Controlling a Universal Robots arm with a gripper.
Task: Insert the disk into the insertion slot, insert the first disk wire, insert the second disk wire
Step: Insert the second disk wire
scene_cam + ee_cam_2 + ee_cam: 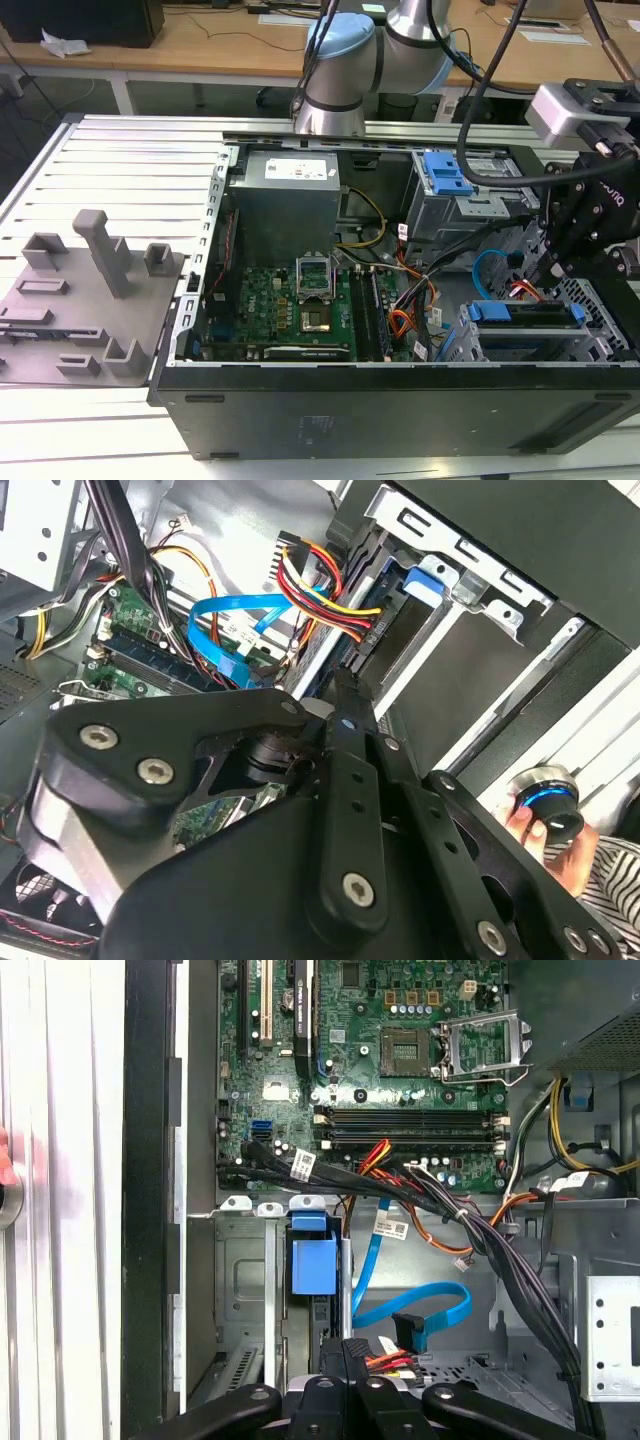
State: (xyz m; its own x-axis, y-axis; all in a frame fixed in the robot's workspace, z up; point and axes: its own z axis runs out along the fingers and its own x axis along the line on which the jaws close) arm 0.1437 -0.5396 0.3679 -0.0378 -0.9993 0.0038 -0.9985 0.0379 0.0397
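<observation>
Gripper point(345, 1348), jaws closed, noses the red-yellow power plug point(352, 640) behind the disk point(525, 313), already seated in the insertion slot point(597, 332); light-blue cable point(425, 1305) looks unplugged.

We record: wooden desks point(200, 45) along the back, cables point(270, 38) trailing across them; dark box point(90, 18) at the exterior view's left; slatted metal table point(130, 170) in front, evenly lit.
</observation>
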